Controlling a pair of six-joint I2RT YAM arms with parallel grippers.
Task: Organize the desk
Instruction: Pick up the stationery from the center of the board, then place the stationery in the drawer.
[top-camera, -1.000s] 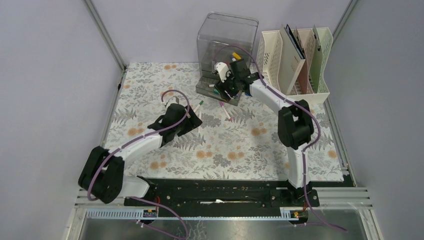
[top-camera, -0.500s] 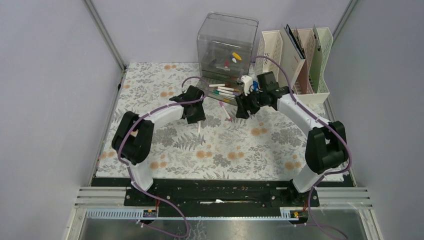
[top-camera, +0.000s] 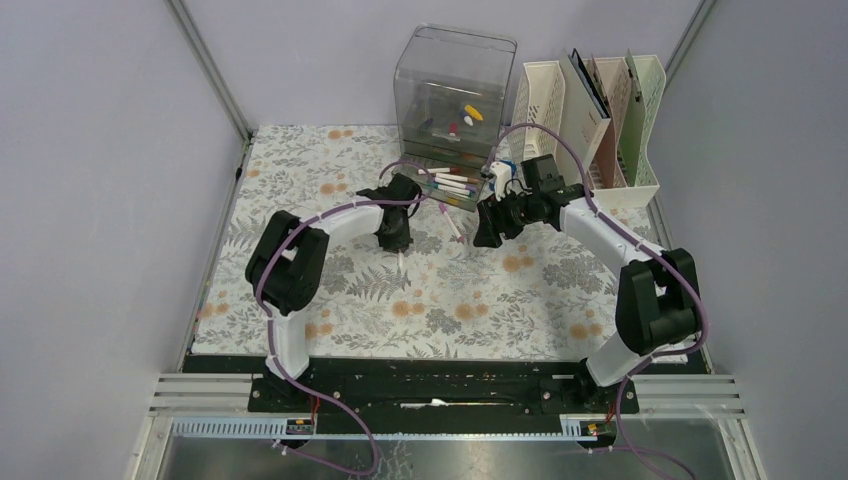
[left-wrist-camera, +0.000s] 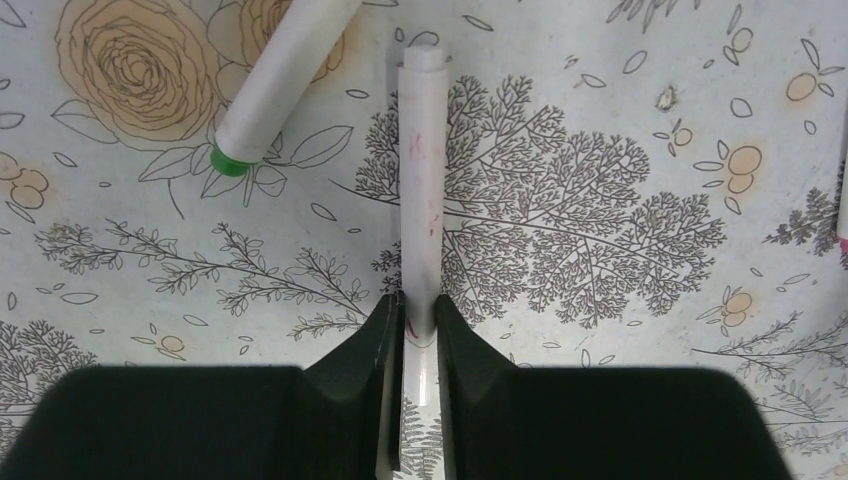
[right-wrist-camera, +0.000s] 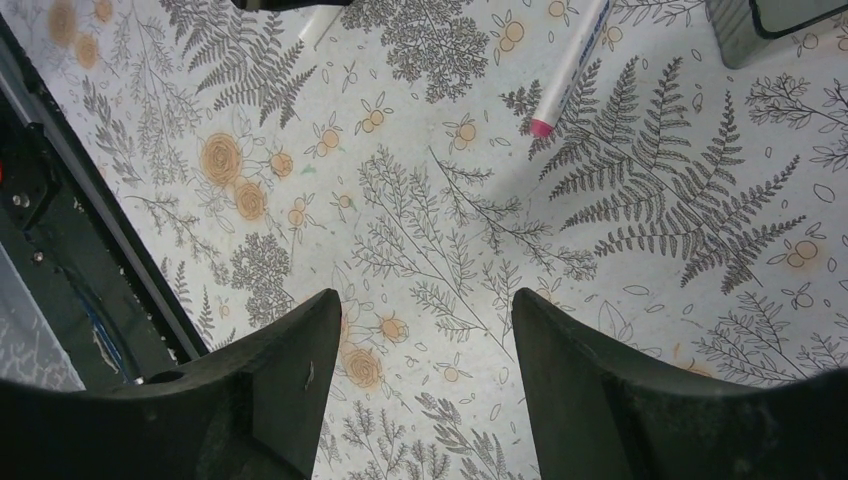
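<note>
The desk (left-wrist-camera: 620, 120) is covered in smooth, flat cloth with printed leaves and flowers. The left fingers (left-wrist-camera: 372, 345) look like black matt plastic, and so do the right fingers (right-wrist-camera: 270, 390). The white pen (left-wrist-camera: 420, 180) pinched between the left fingers is smooth plastic, a bit shiny, with pink smudges. Up and left of them, the green-tipped pen (left-wrist-camera: 275, 80) looks like the same plastic.

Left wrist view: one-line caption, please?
Left end effector shut on a white marker, green-tipped marker nearby on the floral desk.

Bright, even, soft-shadowed light; all views sharp, without glare.
</note>
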